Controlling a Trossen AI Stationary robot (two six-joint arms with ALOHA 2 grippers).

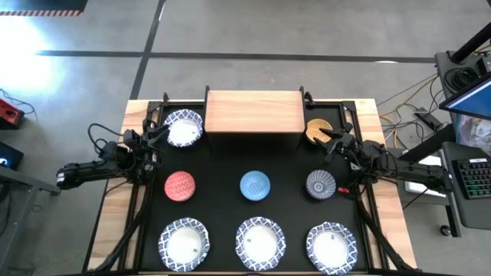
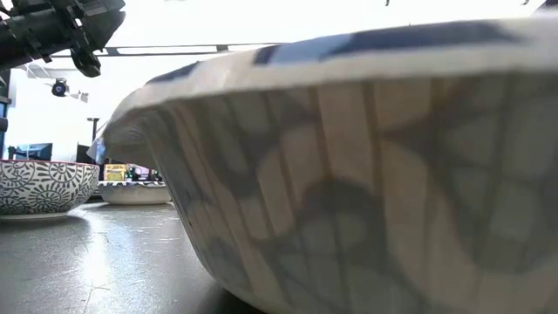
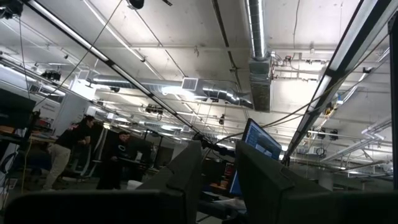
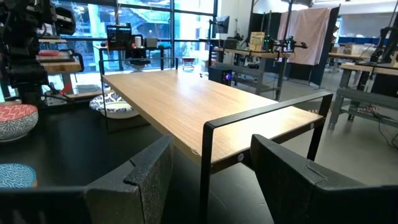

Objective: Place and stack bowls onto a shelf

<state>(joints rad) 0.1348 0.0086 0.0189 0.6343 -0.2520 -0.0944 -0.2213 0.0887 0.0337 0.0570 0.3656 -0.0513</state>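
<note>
Bowls sit across the black mat on the desk (image 1: 115, 222) and none is on the shelf (image 1: 253, 111) yet, so the stacking looks barely started. Farthest left, the left claw (image 1: 157, 136) hangs just beside the wide white bowl (image 1: 183, 129) at the shelf's left end; its wrist camera points up at the ceiling, so I cannot tell whether its fingers grip anything. Next comes the red bowl (image 1: 180, 185), with a wide bowl in front of it, then the blue bowl (image 1: 255, 185) in the middle, below the shelf's front edge. Further right lie the grey-patterned bowl (image 1: 320, 185) and the yellow-tan bowl (image 1: 317, 130), the latter close to the shelf's right end. The right claw (image 1: 335, 144) hovers between those two, fingers spread wide and empty (its own view shows the shelf ahead and bowls at the left). The shelf's long axis runs left to right, so the white bowl would travel rightward and up onto the board; the left arm is nearer.
</note>
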